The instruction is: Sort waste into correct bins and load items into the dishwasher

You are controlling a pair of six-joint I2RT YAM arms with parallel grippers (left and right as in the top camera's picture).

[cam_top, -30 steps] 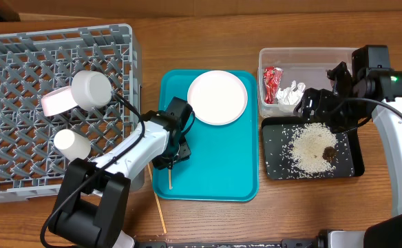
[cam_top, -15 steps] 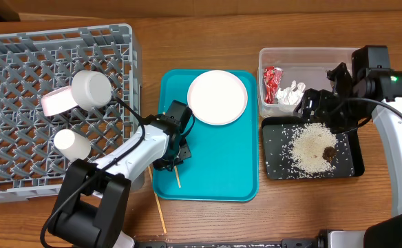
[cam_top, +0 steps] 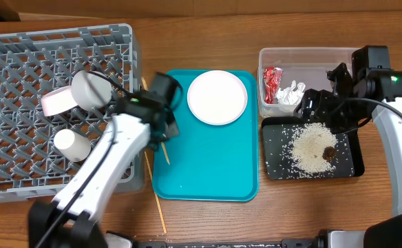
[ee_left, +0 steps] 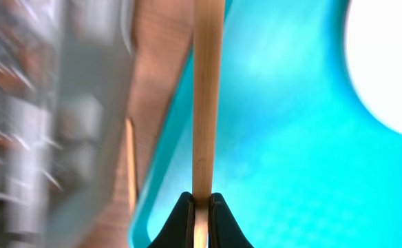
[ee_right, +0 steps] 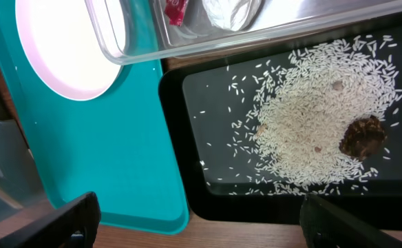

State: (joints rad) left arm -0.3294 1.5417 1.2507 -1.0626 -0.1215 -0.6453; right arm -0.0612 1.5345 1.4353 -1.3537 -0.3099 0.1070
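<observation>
My left gripper (cam_top: 162, 133) is shut on one wooden chopstick (cam_top: 166, 156) and holds it over the left edge of the teal tray (cam_top: 208, 176), beside the grey dish rack (cam_top: 22, 62). In the left wrist view the jaws (ee_left: 201, 207) pinch the stick (ee_left: 205, 96). The second chopstick (cam_top: 155, 198) lies on the table by the tray. The white plate (cam_top: 217, 97) sits on the teal tray. A pink bowl (cam_top: 55, 102), a white bowl (cam_top: 91, 88) and a cup (cam_top: 71, 145) are in the rack. My right gripper (ee_right: 201, 220) is open and empty above the black tray (cam_top: 273, 165).
The clear tub (cam_top: 304, 56) holds the red-and-white wrapper (cam_top: 270, 84) and the tissue (cam_top: 290, 93). The black tray holds rice (cam_top: 311, 148) and a brown lump (cam_top: 330, 152). The right wrist view also shows the rice (ee_right: 304, 131), lump (ee_right: 363, 136) and plate (ee_right: 63, 41).
My left gripper has risen and moved up and left toward the rack with the chopstick in it. The right arm has not moved.
</observation>
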